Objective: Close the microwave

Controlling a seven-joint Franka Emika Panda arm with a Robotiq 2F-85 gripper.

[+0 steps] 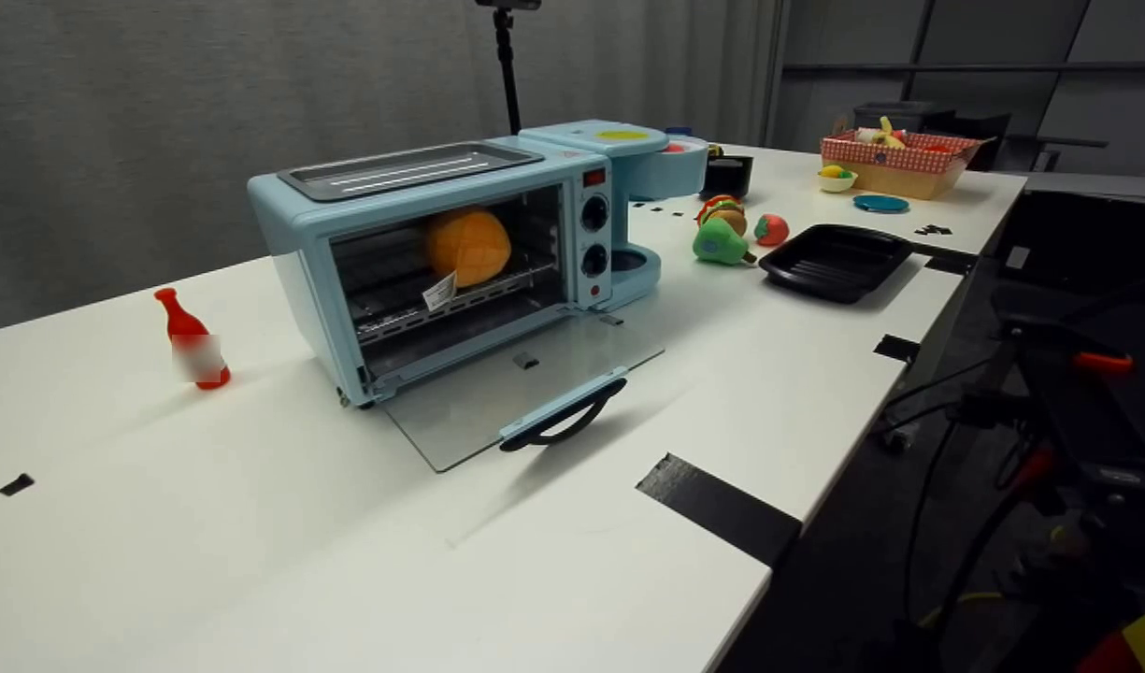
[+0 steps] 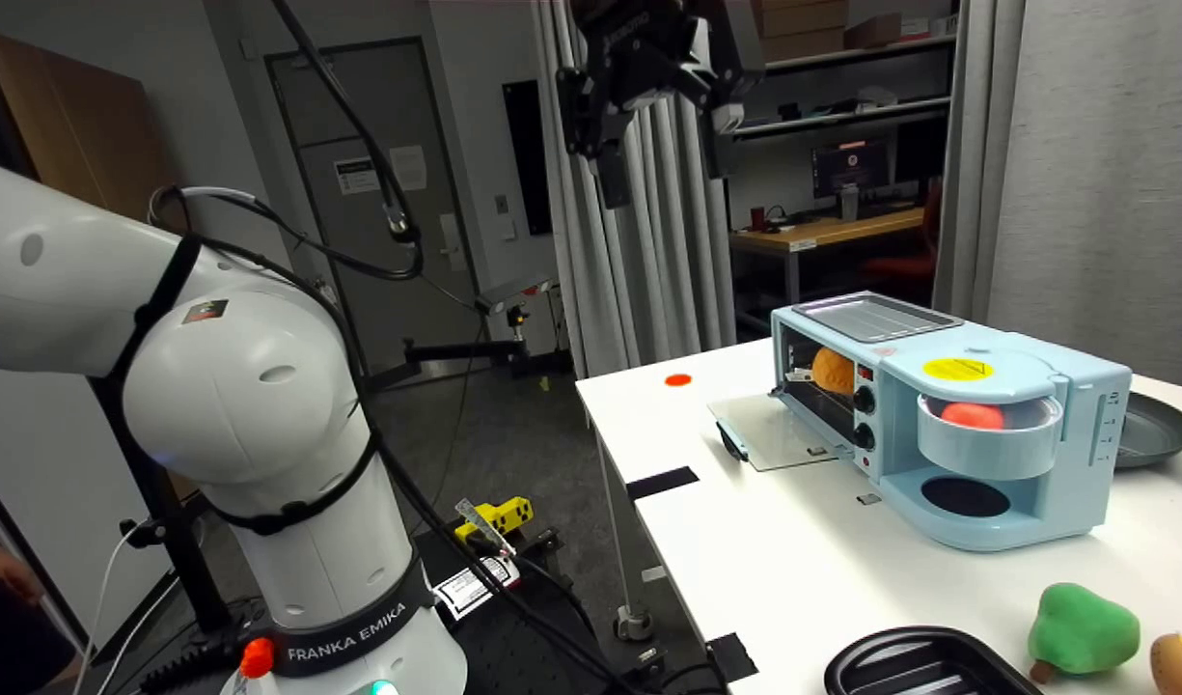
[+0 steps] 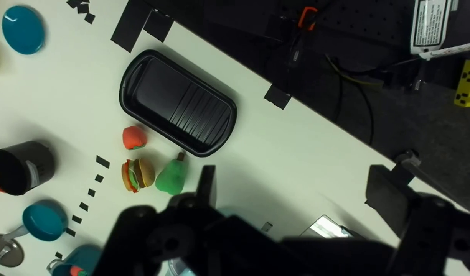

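Observation:
The light-blue microwave [image 1: 583, 231] stands on the white table, and it also shows in an exterior view [image 2: 899, 425]. Its glass door [image 1: 497, 402] is dropped fully open, lying out nearly flat low over the table in front, with its dark handle [image 1: 558, 412] at the outer edge; the door also shows in an exterior view [image 2: 774, 434]. A round orange toy [image 1: 469, 246] sits on the rack inside. My gripper [image 2: 666, 174] is open and empty, high above the table. In the wrist view my fingers [image 3: 292, 168] are wide apart; a door corner [image 3: 327, 227] shows below, mostly hidden.
A red bottle [image 1: 193, 341] stands beside the microwave. A black tray [image 3: 177, 103], a green toy pear [image 3: 172, 176], a toy burger [image 3: 138, 174] and a strawberry [image 3: 134, 137] lie on the coffee-maker side. A basket [image 1: 908, 179] stands farther off. The table edge runs past the door side.

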